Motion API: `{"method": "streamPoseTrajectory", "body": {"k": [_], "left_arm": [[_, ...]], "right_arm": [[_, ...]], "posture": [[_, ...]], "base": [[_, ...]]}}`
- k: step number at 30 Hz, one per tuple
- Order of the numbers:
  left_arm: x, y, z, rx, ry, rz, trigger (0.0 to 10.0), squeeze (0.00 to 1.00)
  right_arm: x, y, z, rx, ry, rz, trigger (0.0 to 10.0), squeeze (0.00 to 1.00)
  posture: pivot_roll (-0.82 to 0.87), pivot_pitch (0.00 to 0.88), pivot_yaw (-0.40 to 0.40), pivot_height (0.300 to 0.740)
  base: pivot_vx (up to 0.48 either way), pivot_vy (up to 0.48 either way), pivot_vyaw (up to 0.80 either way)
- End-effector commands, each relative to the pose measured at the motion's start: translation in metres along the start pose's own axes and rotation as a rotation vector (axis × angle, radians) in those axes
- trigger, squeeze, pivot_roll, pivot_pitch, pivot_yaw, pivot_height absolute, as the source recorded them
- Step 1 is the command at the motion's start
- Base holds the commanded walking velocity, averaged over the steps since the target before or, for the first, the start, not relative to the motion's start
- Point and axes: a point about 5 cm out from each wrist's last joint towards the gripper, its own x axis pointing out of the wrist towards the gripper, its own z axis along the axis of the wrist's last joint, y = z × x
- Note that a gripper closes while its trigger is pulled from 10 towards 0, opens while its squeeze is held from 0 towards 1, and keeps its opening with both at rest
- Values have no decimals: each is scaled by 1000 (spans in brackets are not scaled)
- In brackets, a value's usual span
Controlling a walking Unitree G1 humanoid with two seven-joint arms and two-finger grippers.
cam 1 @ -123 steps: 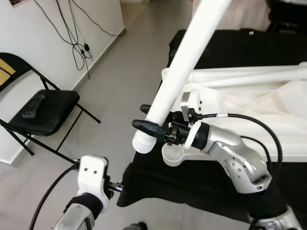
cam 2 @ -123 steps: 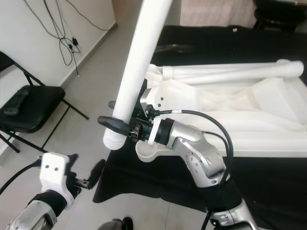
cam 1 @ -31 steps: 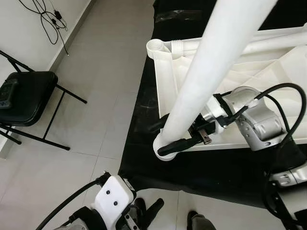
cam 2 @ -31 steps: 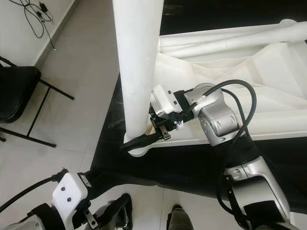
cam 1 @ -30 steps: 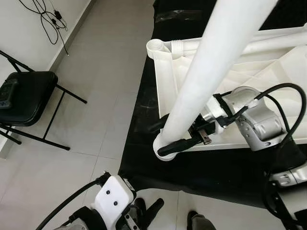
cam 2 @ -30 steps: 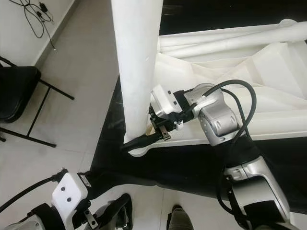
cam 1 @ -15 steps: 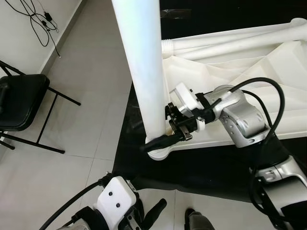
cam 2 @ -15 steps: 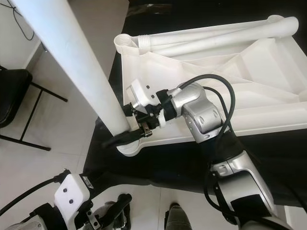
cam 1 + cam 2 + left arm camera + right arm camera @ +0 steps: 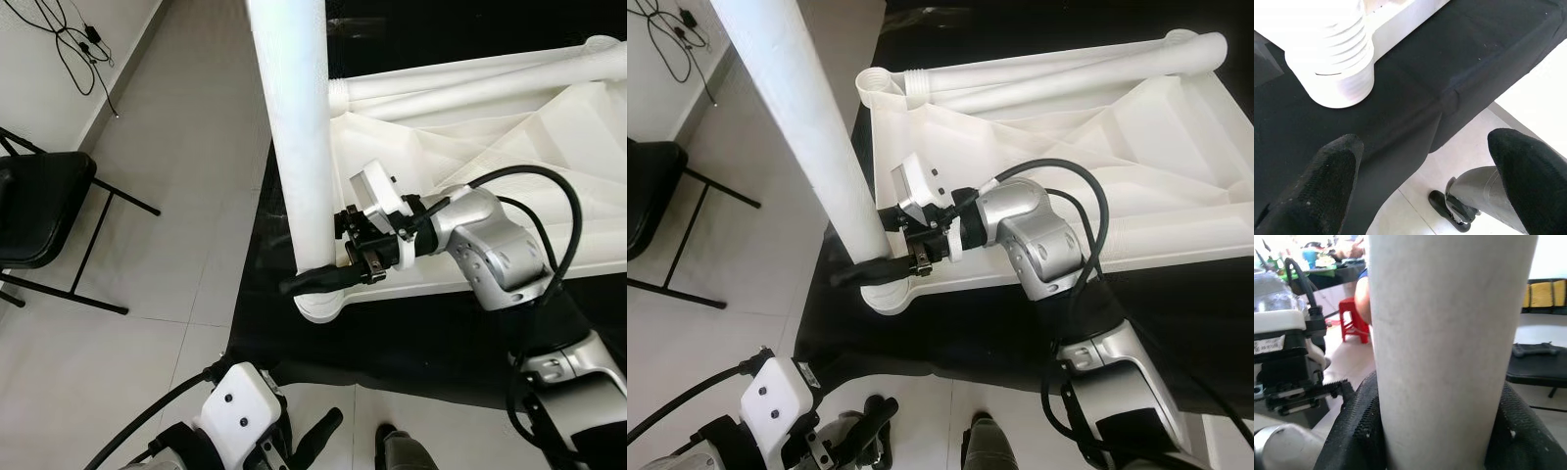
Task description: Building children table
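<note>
A long white table leg stands nearly upright, and my right gripper is shut on it near its lower end. That end meets the round corner socket of the upturned white tabletop; the lower finger hides the join. In the right wrist view the leg sits between the black fingers. My left gripper hangs low and open beside the black cloth, short of the same socket, holding nothing.
A second white leg lies along the tabletop's far edge. Black cloth covers the low platform beneath. A black folding chair stands at left on the tiled floor. A person's shoe and grey trouser leg are close below.
Four seconds ago the leg's threaded end hung tilted above the socket; it now stands at the socket, more upright. The head camera has tipped downward. The left gripper stays low.
</note>
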Motion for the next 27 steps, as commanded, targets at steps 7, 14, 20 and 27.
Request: {"method": "streamPoseTrajectory", "body": {"k": [7, 14, 20, 27], "left_arm": [[-1, -2, -6, -21, 20, -9, 10000, 0], [0, -2, -8, -19, 23, -18, 10000, 0], [0, -2, -8, -16, 25, -21, 10000, 0], [0, -1, -10, -11, 28, -19, 10000, 0]], "right_arm": [[7, 6, -21, 40, 5, -192, 10000, 0], [5, 21, -27, 34, -2, -259, 10000, 0], [8, 24, -33, 38, 31, -367, 10000, 0], [5, 23, -47, 42, 124, -858, 10000, 0]], "posture": [[52, 384, 65, 740], [46, 376, 71, 740], [47, 371, 66, 740], [42, 356, 56, 740]], "base": [[0, 0, 0], [0, 0, 0], [0, 0, 0], [0, 0, 0]]}}
